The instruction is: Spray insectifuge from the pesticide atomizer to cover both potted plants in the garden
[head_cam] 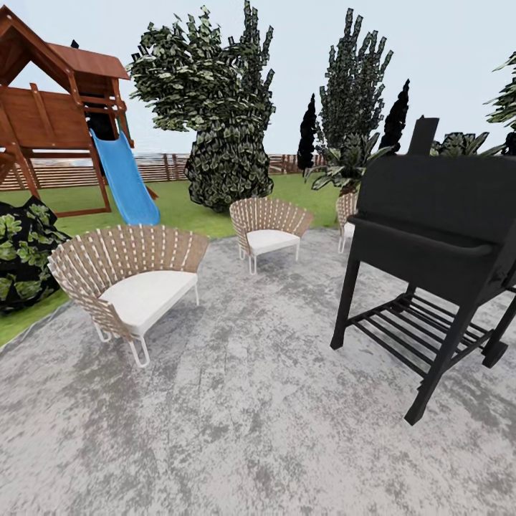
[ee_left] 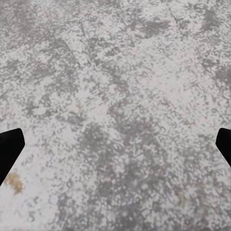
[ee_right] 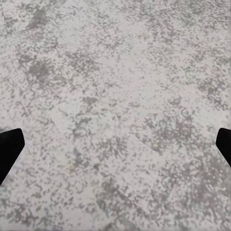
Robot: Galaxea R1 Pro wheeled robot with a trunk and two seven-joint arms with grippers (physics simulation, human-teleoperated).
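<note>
At the far left of the head view stands a wooden play tower (head_cam: 54, 115) with a blue slide (head_cam: 125, 179) running down onto the lawn (head_cam: 179, 204) of the garden. Below it, at the picture's left edge, sits a dark bush with broad leaves (head_cam: 21, 254). Next comes the nearest wicker chair (head_cam: 129, 276), standing on the mottled grey patio (head_cam: 244, 416). Behind it a large leafy tree (head_cam: 215, 107) rises in front of the wooden fence (head_cam: 161, 166). A second wicker chair (head_cam: 269, 229) stands further back near the patio's edge, and a third (head_cam: 347, 211) is partly hidden behind the black grill (head_cam: 430, 244), which fills the right side.

The spray bottle and the two small potted plants cannot be made out anywhere here.

The left gripper (ee_left: 115, 149) hangs over bare paving with its fingers spread wide and nothing between them. The right gripper (ee_right: 115, 149) is likewise spread apart over the paving, holding nothing.
</note>
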